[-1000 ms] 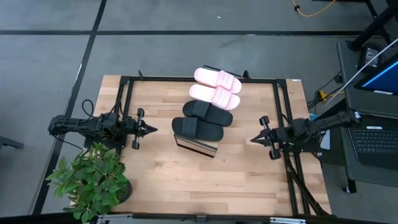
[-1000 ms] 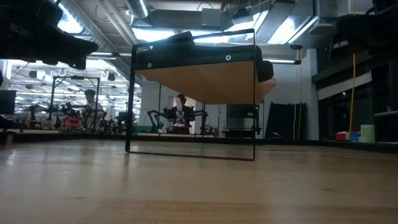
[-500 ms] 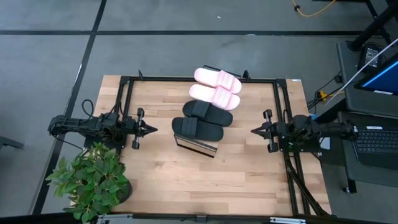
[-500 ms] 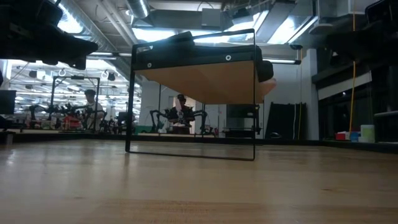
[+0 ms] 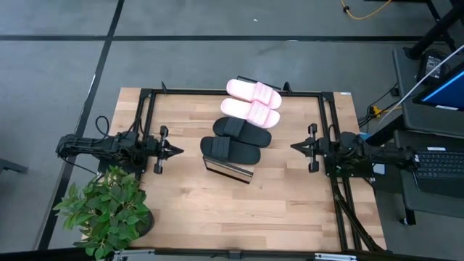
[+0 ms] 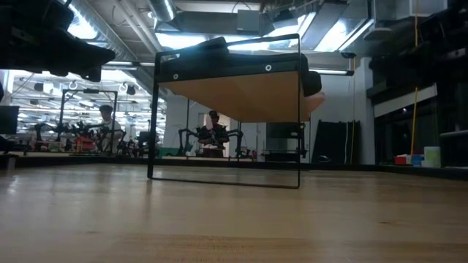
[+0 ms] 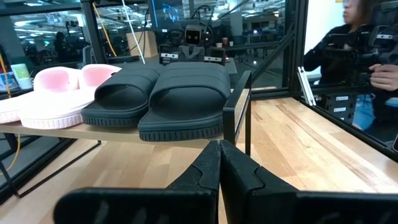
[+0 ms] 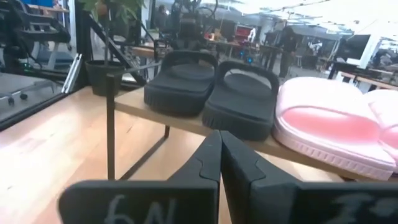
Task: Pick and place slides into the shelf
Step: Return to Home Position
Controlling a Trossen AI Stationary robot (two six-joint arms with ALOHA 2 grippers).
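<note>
Low view: shelf (image 6: 241,95) underside; high view: four slides (image 5: 250,110) on top.

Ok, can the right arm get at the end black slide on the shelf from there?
Likely yes. The right end effector, shut, points at the shelf from the right edge of the tabletop, and nothing stands between it and that black slide. The other black slide sits close beside it.

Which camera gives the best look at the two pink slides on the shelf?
The high view: both pale pink wide-strap slides show whole from above on the slanted light-wood shelf. Each wrist view crops them at the picture's edge, beside the matte black slides. The low view catches only a pink sliver past the shelf's underside.
</note>
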